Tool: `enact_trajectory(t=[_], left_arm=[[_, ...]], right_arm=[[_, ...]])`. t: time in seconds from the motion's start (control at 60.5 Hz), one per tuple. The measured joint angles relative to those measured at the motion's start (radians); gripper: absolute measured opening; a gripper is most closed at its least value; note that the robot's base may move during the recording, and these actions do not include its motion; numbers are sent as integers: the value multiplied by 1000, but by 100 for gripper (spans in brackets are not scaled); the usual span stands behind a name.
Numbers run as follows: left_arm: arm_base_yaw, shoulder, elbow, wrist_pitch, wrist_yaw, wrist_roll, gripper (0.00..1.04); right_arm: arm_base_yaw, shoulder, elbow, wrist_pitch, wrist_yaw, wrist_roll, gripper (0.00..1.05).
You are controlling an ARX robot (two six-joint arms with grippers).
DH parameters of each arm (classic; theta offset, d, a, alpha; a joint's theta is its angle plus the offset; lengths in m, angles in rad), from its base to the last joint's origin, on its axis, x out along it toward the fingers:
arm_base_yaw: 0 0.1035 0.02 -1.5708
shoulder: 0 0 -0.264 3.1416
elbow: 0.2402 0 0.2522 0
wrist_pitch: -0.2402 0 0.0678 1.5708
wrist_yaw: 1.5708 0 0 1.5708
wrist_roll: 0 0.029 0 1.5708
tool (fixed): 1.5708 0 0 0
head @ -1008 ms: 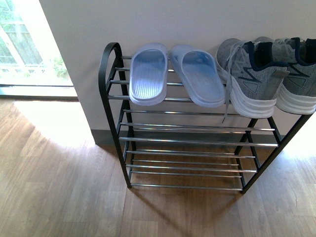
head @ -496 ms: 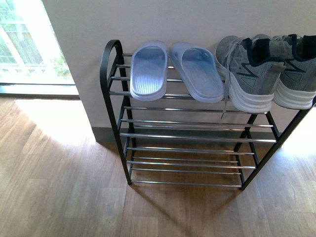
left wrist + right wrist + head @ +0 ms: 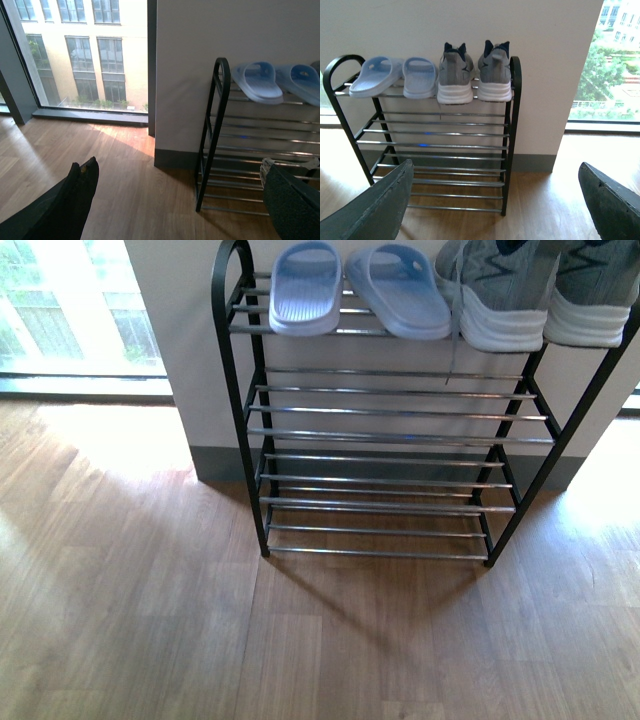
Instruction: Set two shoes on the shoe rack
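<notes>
Two grey knit shoes with white soles stand side by side on the top tier of the black shoe rack (image 3: 236, 400), at its right end: one shoe (image 3: 497, 295) and the other shoe (image 3: 595, 295) in the front view. In the right wrist view they show heel-on, shoe (image 3: 455, 80) and shoe (image 3: 494, 77), on the rack (image 3: 512, 140). My left gripper (image 3: 180, 210) is open over bare floor beside the rack (image 3: 212, 135). My right gripper (image 3: 495, 205) is open, well back from the rack. Neither arm shows in the front view.
A pair of light blue slippers (image 3: 360, 285) fills the left half of the top tier. The three lower tiers hold nothing. A white wall (image 3: 470, 25) stands behind the rack, with floor-length windows (image 3: 75, 55) on both sides. Wooden floor (image 3: 130, 610) stretches in front.
The front view has dropped and pulled back: the rack and shoes have slid up the frame, more floor shows below. Shoes and slippers stay where they were on the top tier.
</notes>
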Motion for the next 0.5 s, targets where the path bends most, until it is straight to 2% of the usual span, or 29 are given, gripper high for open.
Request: enact_trajectory(t=[0.496], left_arm=[[0,0,0,0,0,1,95]], right_arm=[[0,-1,0,0,0,0,96]])
